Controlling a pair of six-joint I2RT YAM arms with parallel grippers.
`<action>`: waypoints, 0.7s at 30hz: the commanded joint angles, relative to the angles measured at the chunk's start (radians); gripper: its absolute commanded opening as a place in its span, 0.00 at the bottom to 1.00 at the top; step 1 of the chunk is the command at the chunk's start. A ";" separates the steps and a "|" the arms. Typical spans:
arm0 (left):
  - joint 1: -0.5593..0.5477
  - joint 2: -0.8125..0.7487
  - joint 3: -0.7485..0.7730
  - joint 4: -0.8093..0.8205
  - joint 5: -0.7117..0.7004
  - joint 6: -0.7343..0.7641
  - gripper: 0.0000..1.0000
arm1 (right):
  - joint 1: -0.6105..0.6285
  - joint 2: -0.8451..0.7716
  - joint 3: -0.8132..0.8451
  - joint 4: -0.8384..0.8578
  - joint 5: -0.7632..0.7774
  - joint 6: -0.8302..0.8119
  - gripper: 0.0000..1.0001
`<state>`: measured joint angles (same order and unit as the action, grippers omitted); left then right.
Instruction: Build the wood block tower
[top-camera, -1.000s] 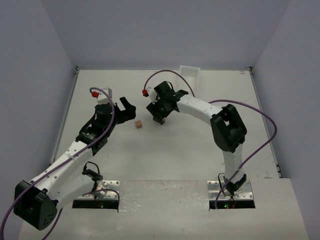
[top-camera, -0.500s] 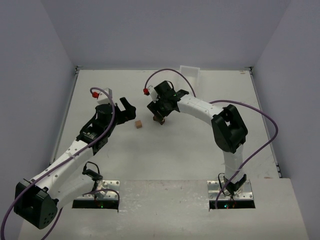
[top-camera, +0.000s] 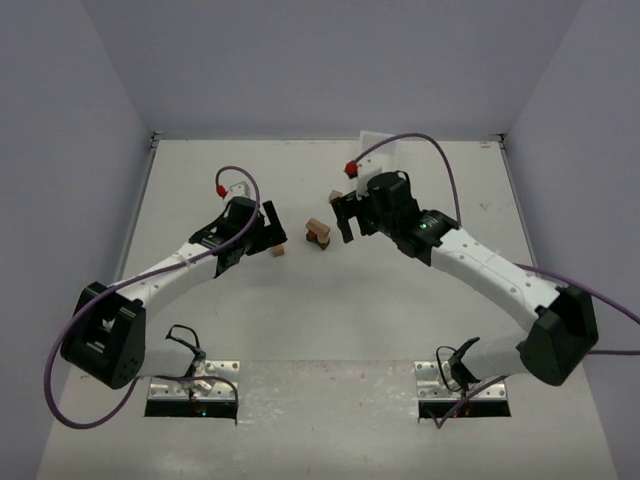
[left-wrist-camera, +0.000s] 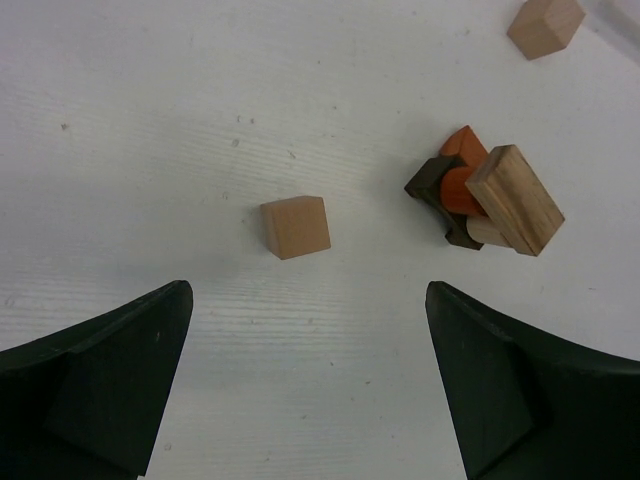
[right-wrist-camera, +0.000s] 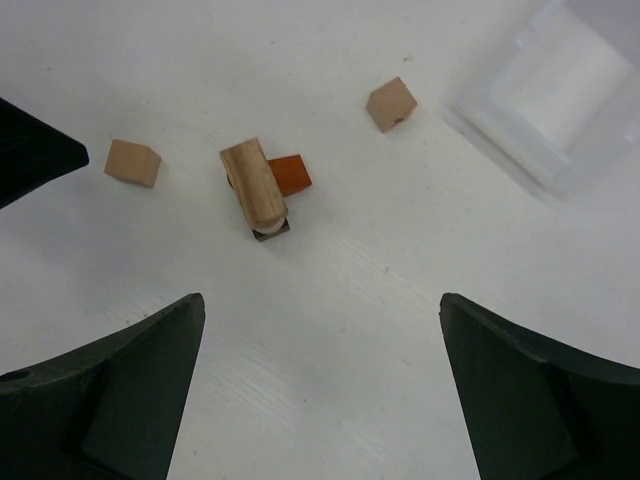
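Note:
The wood block tower (top-camera: 318, 233) is a small stack: a light tan bar (left-wrist-camera: 513, 198) lies on top of orange (left-wrist-camera: 459, 188) and dark brown pieces (left-wrist-camera: 430, 183). A loose tan cube (left-wrist-camera: 296, 227) lies on the table just left of it. My left gripper (left-wrist-camera: 307, 292) is open and hovers short of that cube (top-camera: 278, 250), nothing between its fingers. My right gripper (right-wrist-camera: 322, 300) is open and empty too, standing apart to the right of the tower (right-wrist-camera: 258, 187). In the top view the left gripper (top-camera: 271, 232) and right gripper (top-camera: 343, 218) flank the stack.
A second loose tan cube (top-camera: 335, 197) lies behind the tower, also in the right wrist view (right-wrist-camera: 391, 104). A white plastic tray (top-camera: 378, 148) sits at the table's back edge. Grey walls close the table's left, back and right sides.
My right gripper has opened, let go at the tower and drawn back to the right. The left arm has swung right, closer to the loose cube.

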<state>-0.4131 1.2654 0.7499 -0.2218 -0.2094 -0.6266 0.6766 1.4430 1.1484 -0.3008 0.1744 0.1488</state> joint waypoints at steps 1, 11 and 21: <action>-0.022 0.105 0.079 -0.010 0.003 -0.049 1.00 | -0.017 -0.177 -0.212 0.069 0.156 0.197 0.99; -0.047 0.324 0.198 -0.062 -0.039 -0.102 0.93 | -0.020 -0.501 -0.606 0.107 0.281 0.328 0.99; -0.049 0.396 0.243 -0.128 -0.093 -0.136 0.61 | -0.019 -0.576 -0.670 0.109 0.358 0.346 0.99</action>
<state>-0.4522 1.6402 0.9502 -0.3324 -0.2705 -0.7407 0.6571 0.8873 0.4954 -0.2365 0.4504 0.4666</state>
